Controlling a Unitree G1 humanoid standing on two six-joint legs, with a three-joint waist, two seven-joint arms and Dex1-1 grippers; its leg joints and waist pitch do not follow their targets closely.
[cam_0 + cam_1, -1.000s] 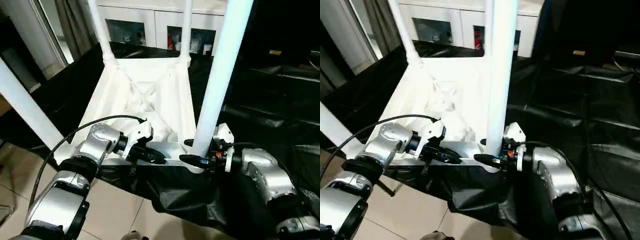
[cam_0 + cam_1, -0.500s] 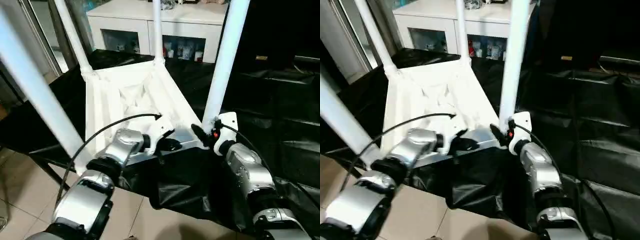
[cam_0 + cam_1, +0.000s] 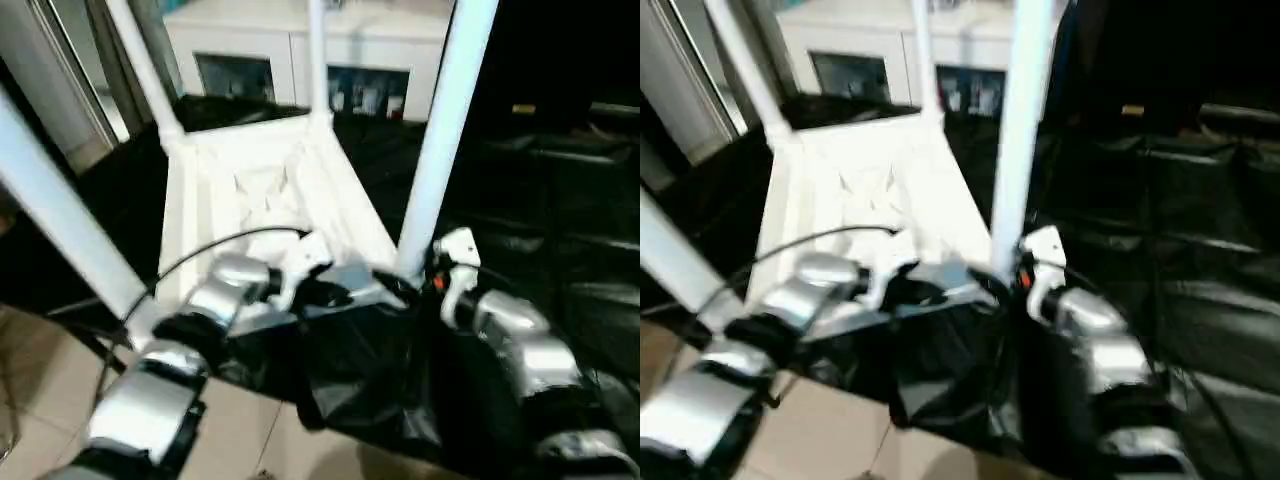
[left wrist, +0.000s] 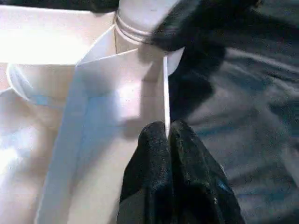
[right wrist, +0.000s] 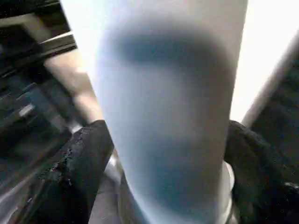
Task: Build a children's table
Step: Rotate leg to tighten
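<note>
Loosely, right gripper (image 5: 163, 154) around table leg (image 3: 440, 140)

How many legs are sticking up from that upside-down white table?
4: the near-left leg, the far-left leg, the far-right leg, and the near-right leg, rising beside the right claw.

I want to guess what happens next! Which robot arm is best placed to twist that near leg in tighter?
Probably the right: the right gripper has its jaws around the base of the near leg, while the left gripper is pinched shut on the tabletop's rim, steadying it.
</note>
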